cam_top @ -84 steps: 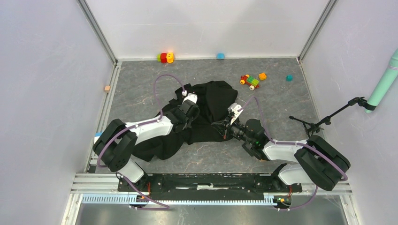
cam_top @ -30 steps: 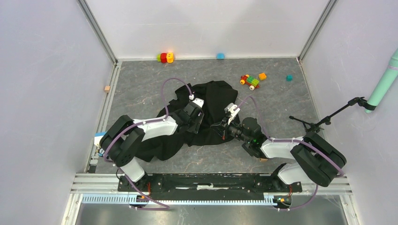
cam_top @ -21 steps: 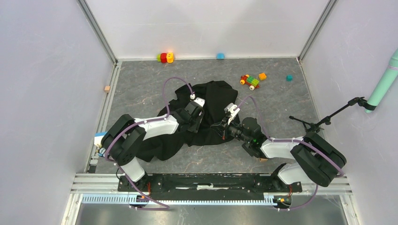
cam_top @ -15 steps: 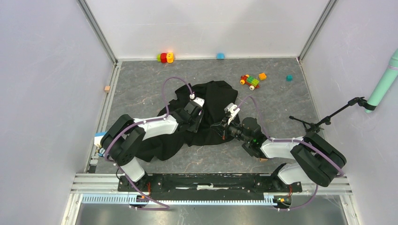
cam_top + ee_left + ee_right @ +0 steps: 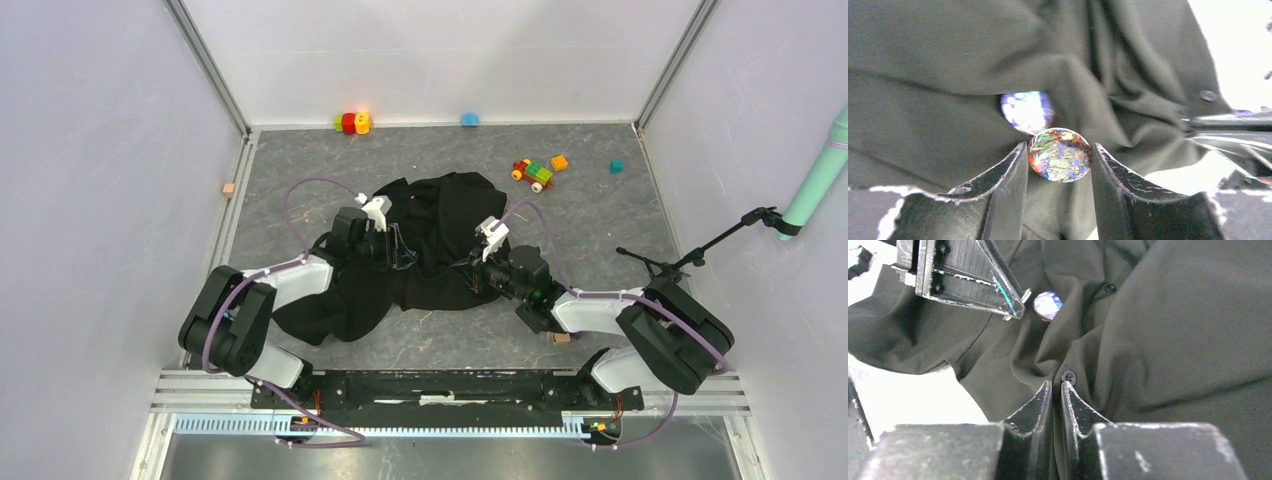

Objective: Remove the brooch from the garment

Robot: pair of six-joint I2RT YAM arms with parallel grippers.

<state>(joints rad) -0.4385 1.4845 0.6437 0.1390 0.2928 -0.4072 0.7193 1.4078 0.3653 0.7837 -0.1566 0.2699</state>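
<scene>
Backs off leftward with left gripper (image 5: pixel 1059 148) clamped on colourful disc (image 5: pixel 1059 156) and right gripper (image 5: pixel 1053 390) just opening by garment (image 5: pixel 1173 315), seemingly leaving pale brooch (image 5: pixel 1027 111) pinned, removal unfinished.

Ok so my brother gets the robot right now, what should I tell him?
Left gripper: shut on a colourful round disc, likely the brooch, right by the black garment; fully free or not, can't tell.
Right gripper: just opening, by the garment beside a button.
A pale bluish round piece sits on the cloth next to the disc; maybe a second part.
Left to do: carry the disc clear, check that piece.
</scene>
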